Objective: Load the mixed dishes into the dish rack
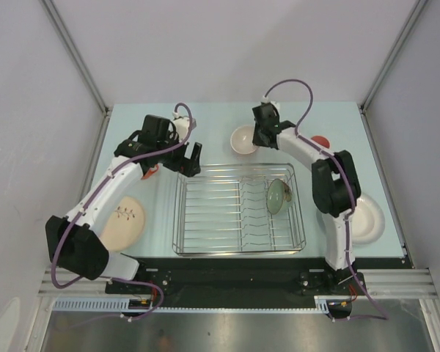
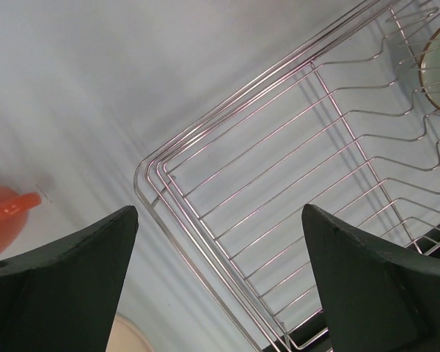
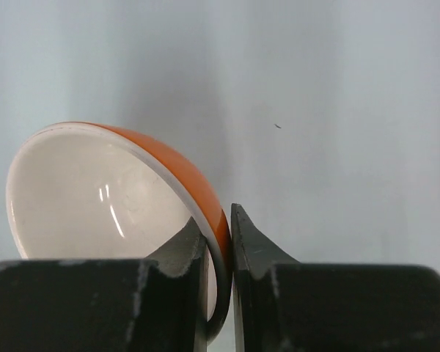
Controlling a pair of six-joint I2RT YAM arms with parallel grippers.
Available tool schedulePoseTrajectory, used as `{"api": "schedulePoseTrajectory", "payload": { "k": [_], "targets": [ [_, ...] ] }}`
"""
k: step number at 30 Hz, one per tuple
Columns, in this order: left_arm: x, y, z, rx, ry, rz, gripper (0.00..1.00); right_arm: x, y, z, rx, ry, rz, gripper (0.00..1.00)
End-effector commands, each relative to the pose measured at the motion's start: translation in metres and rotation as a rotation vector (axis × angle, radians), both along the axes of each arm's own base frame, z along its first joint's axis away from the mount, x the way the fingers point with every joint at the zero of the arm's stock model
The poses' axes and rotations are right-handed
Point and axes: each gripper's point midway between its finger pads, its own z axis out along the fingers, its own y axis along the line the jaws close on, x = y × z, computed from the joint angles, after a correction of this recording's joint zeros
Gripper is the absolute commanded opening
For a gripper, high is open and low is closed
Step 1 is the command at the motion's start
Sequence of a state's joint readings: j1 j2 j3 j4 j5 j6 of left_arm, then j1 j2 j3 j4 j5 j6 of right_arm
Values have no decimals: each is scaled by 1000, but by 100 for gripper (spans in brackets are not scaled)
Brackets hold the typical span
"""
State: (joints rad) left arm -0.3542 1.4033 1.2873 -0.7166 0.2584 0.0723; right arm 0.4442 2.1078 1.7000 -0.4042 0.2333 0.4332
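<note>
Barely started: only the grey-green bowl is in the dish rack, right side. Right fingers pinch the orange bowl by its rim, upper middle of the table. Left fingers are wide and empty. White plate, salmon-pink plate and mug aren't loaded.

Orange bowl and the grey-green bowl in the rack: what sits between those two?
Top view: only a bare strip of table and the far wire rim of the dish rack; no dish. The right gripper pinches the rim of the orange bowl.
</note>
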Motion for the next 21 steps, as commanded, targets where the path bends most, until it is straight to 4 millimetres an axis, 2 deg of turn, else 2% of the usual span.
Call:
{"api": "schedulePoseTrajectory", "payload": {
  "k": [1,2,3,4,5,6,7,8,10,11,13,14,15,17,18,19,21],
  "targets": [
    [5,10,14,23,-94,15,97,-30,-17,164,-153,-315,-49,0],
    [5,11,13,27,-90,22,97,-41,-27,176,-205,-334,-89,0],
    [6,13,14,31,-91,31,96,-61,-18,182,-243,-333,-62,0],
    [6,13,14,32,-89,32,95,-78,-22,204,-245,-368,-72,0],
    [5,13,15,33,-90,31,95,-94,-31,204,-316,-359,-99,0],
    [4,13,16,31,-92,32,95,-112,-21,208,-337,-364,-76,0],
    [4,14,19,27,-102,32,95,-127,-31,222,-349,-395,-147,0],
    [3,14,20,24,-104,32,95,-146,-39,212,-418,-357,-145,0],
    [2,14,24,18,-118,34,94,-174,-41,214,-433,-373,-193,0],
    [1,14,25,18,-120,33,94,-192,-56,206,-513,-316,-181,0],
    [-1,17,27,23,-125,39,93,-214,-64,200,-539,-291,-204,0],
    [-2,17,27,25,-124,40,93,-231,-79,192,-559,-251,-249,0],
    [-2,17,28,23,-126,39,93,-240,-84,189,-581,-244,-262,0],
    [-4,18,29,23,-128,40,93,-260,-77,174,-622,-239,-171,0],
    [-4,18,30,22,-131,41,93,-268,-78,175,-589,-248,-158,0],
    [-5,18,30,21,-132,42,93,-278,-76,164,-578,-225,-130,0],
    [-6,19,32,22,-135,44,93,-289,-71,162,-527,-208,-102,0]
  ]
}}
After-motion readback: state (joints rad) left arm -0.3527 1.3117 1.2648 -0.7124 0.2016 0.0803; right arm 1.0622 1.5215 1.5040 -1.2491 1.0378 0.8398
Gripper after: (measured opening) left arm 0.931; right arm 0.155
